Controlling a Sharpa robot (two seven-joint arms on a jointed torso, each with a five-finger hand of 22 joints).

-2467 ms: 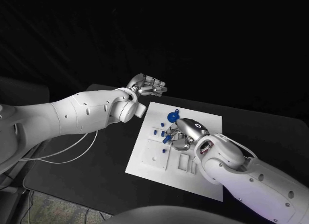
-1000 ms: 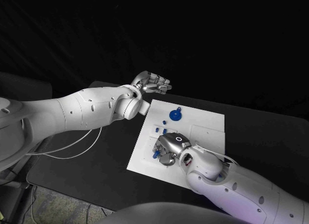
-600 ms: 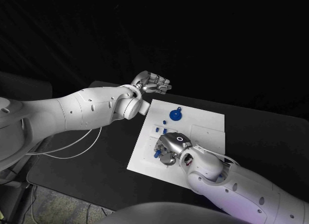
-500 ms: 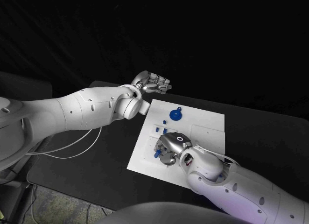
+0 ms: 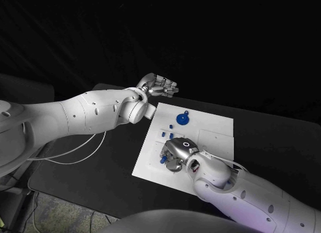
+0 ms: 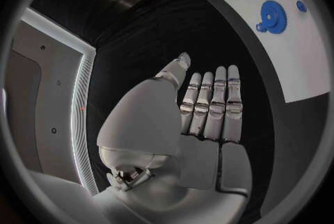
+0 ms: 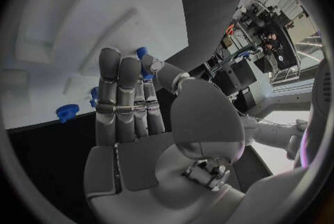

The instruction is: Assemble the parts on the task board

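- Hovering low over the near-left part of the task board (image 5: pixel 209 127), the right hand (image 5: pixel 176 153) is seen with a small blue part (image 7: pixel 142 62) pinched between thumb and fingertips, the other fingers held straight and close together.
- A couple more little blue pieces (image 5: pixel 170 136) are left lying on the board just beyond it.
- A blue gear (image 5: pixel 181 119) is parked near the far edge.
- Off past the board's far-left corner, the left hand (image 5: pixel 157 88) is kept flat, fingers pressed side by side, nothing held.
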